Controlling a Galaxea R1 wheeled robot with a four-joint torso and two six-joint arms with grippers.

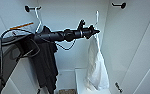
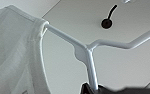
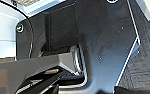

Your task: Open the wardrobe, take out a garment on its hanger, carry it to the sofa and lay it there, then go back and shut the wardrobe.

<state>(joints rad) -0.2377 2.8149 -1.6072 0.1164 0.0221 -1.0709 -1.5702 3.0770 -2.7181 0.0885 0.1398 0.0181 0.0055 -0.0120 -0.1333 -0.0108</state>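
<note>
The wardrobe (image 1: 131, 45) stands open in front of me, its white inside in the head view. The garment (image 1: 96, 65), a thin white shirt, hangs at the right on the hanger (image 1: 97, 17). My left arm reaches in from the left, and my left gripper (image 1: 94, 31) is at one of the hanger's arms just above the shirt's collar. In the left wrist view the hanger (image 2: 87, 53) runs down into the dark left gripper (image 2: 92, 88), which is shut on one of its arms. The garment (image 2: 13, 52) drapes over one hanger arm.
A long black garment (image 1: 44, 65) hangs at the left on another white hanger (image 1: 38, 21), under my left arm. Black hooks (image 1: 28, 8) (image 1: 121, 5) sit high on the inner walls. A white box (image 1: 78, 80) lies on the wardrobe floor. The right wrist view shows robot body and carpet (image 3: 146, 65).
</note>
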